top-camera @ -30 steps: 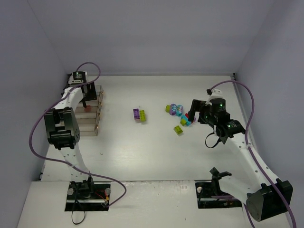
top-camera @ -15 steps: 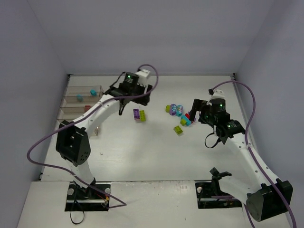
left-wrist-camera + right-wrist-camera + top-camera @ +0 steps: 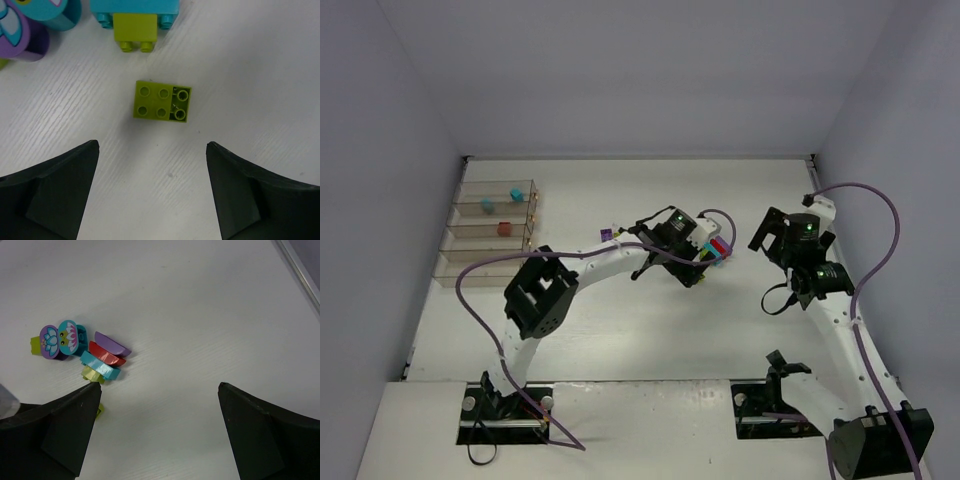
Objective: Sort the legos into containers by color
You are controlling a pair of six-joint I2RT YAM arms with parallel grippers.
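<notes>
The lime green brick [image 3: 161, 101] is lying studs-up on the white table [image 3: 260, 60]. It is sitting alone, near a cyan brick [image 3: 135, 7] that is touching a second lime brick [image 3: 134, 32]. The left gripper [image 3: 152, 147] is hovering over it with its fingers [image 3: 55, 195] spread wide. The brick is lying ahead of the gap between them, apart from both, and the jaws are pinching nothing.

In the right wrist view the other loose pieces are clustering together: a purple curved piece [image 3: 111, 342], a red piece [image 3: 106, 354] and a cyan piece [image 3: 100, 365] are leaning against one another. Two round printed pieces [image 3: 60, 337] are standing just beside them. The right gripper [image 3: 158, 387] is waiting near this cluster, spread apart and empty.

At the far left of the table, well apart from the cluster, the containers [image 3: 480, 265] are standing in a row. The farthest bin is holding two cyan bricks [image 3: 517, 192], and the next one is holding a red brick [image 3: 504, 228]. No bricks are showing in the two nearer bins.

Judged from this, the sort is only getting started. Three bricks are binned, while the lime and purple pieces and the other cyan and red ones are waiting on the table.

No brand, label or readable writing is showing. The round pieces are carrying only printed pictures, a lotus flower on the purple one and a face on the teal one.
</notes>
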